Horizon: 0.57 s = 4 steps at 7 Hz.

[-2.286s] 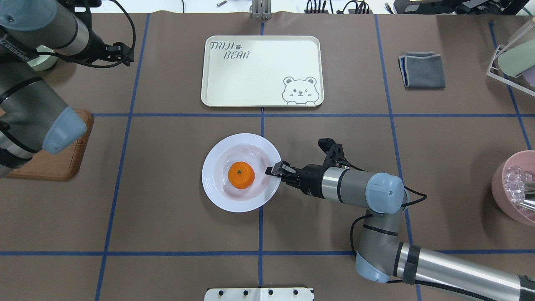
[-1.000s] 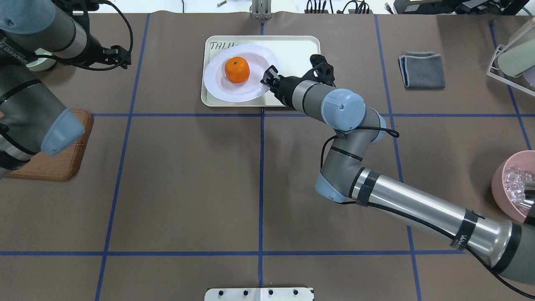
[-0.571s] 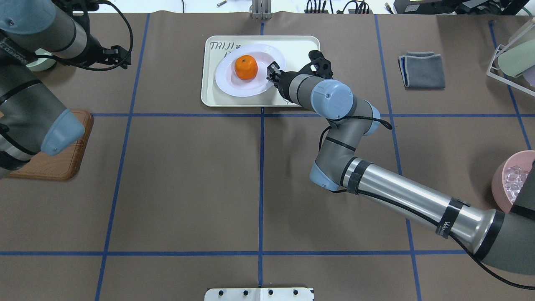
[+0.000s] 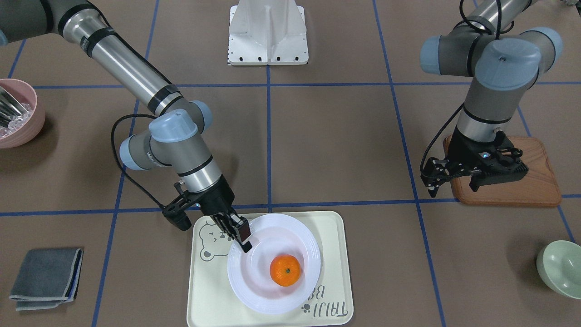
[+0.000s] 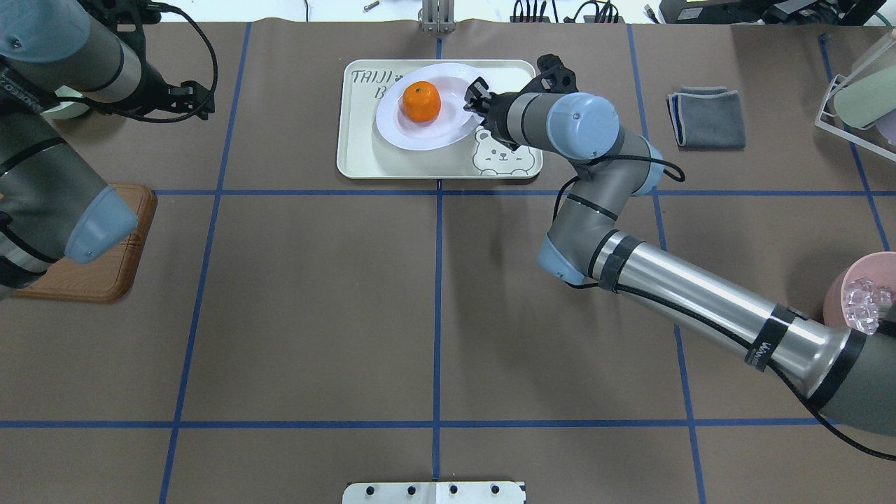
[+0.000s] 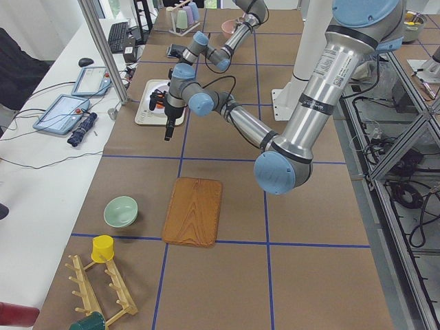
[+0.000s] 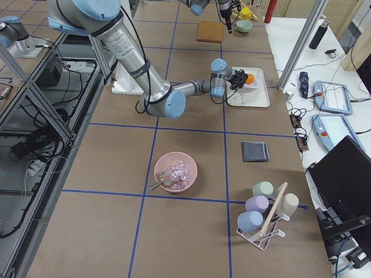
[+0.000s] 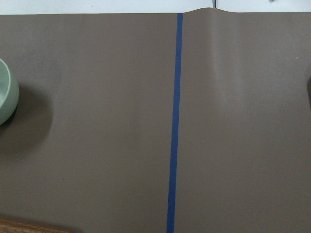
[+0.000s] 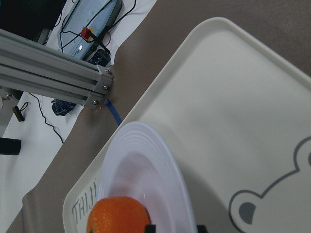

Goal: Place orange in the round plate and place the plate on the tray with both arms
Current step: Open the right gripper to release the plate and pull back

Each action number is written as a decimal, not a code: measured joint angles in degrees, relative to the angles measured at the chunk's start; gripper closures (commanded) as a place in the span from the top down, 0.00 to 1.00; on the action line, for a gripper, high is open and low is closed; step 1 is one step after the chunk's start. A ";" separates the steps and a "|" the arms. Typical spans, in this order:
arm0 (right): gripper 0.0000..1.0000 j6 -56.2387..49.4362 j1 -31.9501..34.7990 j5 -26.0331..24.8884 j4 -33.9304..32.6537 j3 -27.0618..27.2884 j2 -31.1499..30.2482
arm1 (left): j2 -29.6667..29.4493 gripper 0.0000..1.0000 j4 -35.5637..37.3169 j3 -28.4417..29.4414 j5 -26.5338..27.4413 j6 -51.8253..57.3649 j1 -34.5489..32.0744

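Note:
The orange point(image 5: 421, 101) lies in the white round plate point(image 5: 448, 126), which is over the cream tray point(image 5: 364, 147) near its far edge. My right gripper point(image 5: 478, 94) is shut on the plate's right rim. From the front, the orange point(image 4: 285, 270) sits in the plate point(image 4: 254, 281) within the tray point(image 4: 336, 236), with the right gripper point(image 4: 240, 238) pinching the rim. The right wrist view shows the plate point(image 9: 160, 165) a little above the tray point(image 9: 233, 121); I cannot tell whether it rests there. My left gripper point(image 5: 207, 91) hovers open far off to the left, holding nothing.
A wooden board point(image 5: 105, 266) lies under the left arm, and a pale green bowl point(image 4: 560, 268) sits beyond it. A folded grey cloth point(image 5: 707, 115) lies right of the tray. A pink bowl point(image 5: 861, 308) and a cup rack point(image 5: 854, 98) are at the right edge.
My right gripper carried the plate with the orange from the table's middle up over the tray, then shifted it rightwards. The left arm has hardly moved.

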 measured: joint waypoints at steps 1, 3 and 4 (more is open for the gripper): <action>1.00 -6.67 1.13 2.66 -4.00 4.65 -3.00 | 0.19 0.98 0.00 0.00 0.00 0.17 0.01; 1.00 -19.70 2.27 6.49 -17.77 14.48 -7.76 | 0.30 0.98 -0.01 0.03 0.00 0.33 0.00; 1.00 -27.65 4.40 10.78 -27.35 20.00 -9.73 | 0.32 0.98 -0.01 -0.13 -0.02 0.37 -0.09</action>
